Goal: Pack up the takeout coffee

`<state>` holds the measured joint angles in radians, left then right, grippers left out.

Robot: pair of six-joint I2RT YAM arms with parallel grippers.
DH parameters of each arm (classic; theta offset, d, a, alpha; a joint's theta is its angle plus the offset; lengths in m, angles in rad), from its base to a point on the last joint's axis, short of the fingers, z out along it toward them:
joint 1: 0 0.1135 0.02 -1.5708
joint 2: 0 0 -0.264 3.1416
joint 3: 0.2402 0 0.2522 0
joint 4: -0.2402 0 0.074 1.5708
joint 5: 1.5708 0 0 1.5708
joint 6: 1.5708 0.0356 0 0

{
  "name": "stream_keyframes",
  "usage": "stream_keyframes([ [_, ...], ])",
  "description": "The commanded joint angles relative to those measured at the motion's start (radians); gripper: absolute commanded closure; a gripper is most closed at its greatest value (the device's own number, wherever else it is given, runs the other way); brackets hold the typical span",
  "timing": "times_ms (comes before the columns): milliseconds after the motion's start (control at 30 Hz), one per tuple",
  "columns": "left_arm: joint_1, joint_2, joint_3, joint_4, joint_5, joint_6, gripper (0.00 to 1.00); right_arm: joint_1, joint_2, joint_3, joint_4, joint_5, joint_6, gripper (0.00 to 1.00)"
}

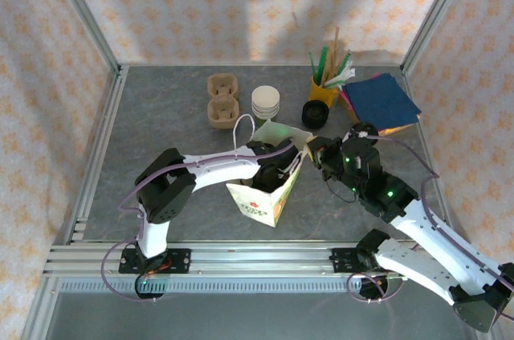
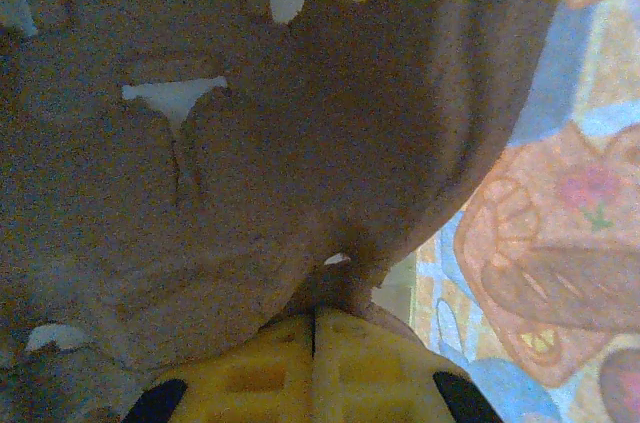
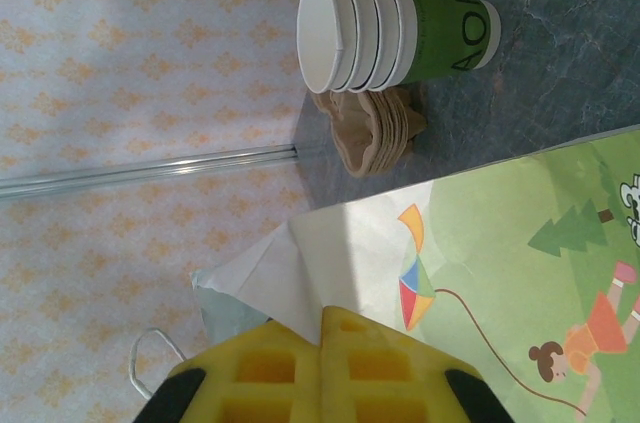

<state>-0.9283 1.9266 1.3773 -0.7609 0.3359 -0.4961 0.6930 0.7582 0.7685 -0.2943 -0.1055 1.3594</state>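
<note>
takeout coffee: cannot tell where it sits, nothing in these frames reads as the single lidded cup. left gripper point(image 2: 316, 328) is down inside the paper bag point(image 1: 261, 203), pads pressed flat together with a fold of a brown pulp tray point(image 2: 250, 193) running into the tips, so it looks pinched on that tray; the bag's printed inner wall point(image 2: 560, 243) is just beside it. right gripper point(image 3: 322, 321) is fully closed on the bag's white rim flap point(image 3: 290, 278) and sits at the bag mouth in the overhead view point(image 1: 312, 147). the bag stands tilted between the two arms on the grey table point(image 1: 161, 115), mouth open, its handle loop point(image 1: 241, 127) sticking up. at the back of the table, a row: spare pulp trays point(image 1: 222, 100), stack of lidless cups point(image 1: 265, 101), pile of black lids point(image 1: 316, 113), yellow pot of stirrers point(image 1: 324, 87), blue napkins point(image 1: 381, 99). the right wrist view has the cup stack point(image 3: 390, 33) just beside the spare trays point(image 3: 375, 128)
</note>
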Motion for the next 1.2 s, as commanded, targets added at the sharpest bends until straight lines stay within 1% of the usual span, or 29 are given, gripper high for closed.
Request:
stream_keyframes([
  [0, 0.006, 0.045, -0.037, -0.006, 0.000, 0.005, 0.95, -0.004, -0.019, 0.065, 0.064, 0.017, -0.019, 1.00],
  [167, 0.008, 0.052, -0.040, 0.002, -0.001, 0.007, 0.95, -0.004, -0.020, 0.074, 0.064, 0.015, -0.026, 1.00],
  [300, 0.009, 0.036, -0.008, -0.023, -0.013, 0.009, 0.95, -0.004, -0.017, 0.067, 0.052, 0.032, -0.031, 1.00],
  [433, 0.009, -0.012, 0.044, -0.062, -0.052, -0.011, 0.95, -0.004, -0.008, 0.033, 0.052, 0.041, -0.028, 1.00],
  [467, 0.009, -0.049, 0.058, -0.072, -0.061, -0.019, 0.95, -0.004, -0.003, 0.028, 0.053, 0.042, -0.033, 1.00],
  [567, 0.008, -0.093, 0.085, -0.103, -0.090, -0.043, 0.95, -0.004, 0.010, 0.028, 0.040, 0.046, -0.046, 1.00],
  [700, 0.017, -0.114, 0.125, -0.180, -0.143, -0.048, 0.94, -0.004, 0.015, 0.041, 0.011, 0.063, -0.070, 1.00],
  [800, 0.020, -0.137, 0.151, -0.194, -0.143, -0.054, 0.94, -0.004, 0.010, 0.042, -0.014, 0.087, -0.079, 1.00],
  [1167, 0.016, -0.180, 0.347, -0.318, -0.216, -0.084, 0.94, -0.004, 0.025, 0.033, -0.042, 0.106, -0.111, 1.00],
])
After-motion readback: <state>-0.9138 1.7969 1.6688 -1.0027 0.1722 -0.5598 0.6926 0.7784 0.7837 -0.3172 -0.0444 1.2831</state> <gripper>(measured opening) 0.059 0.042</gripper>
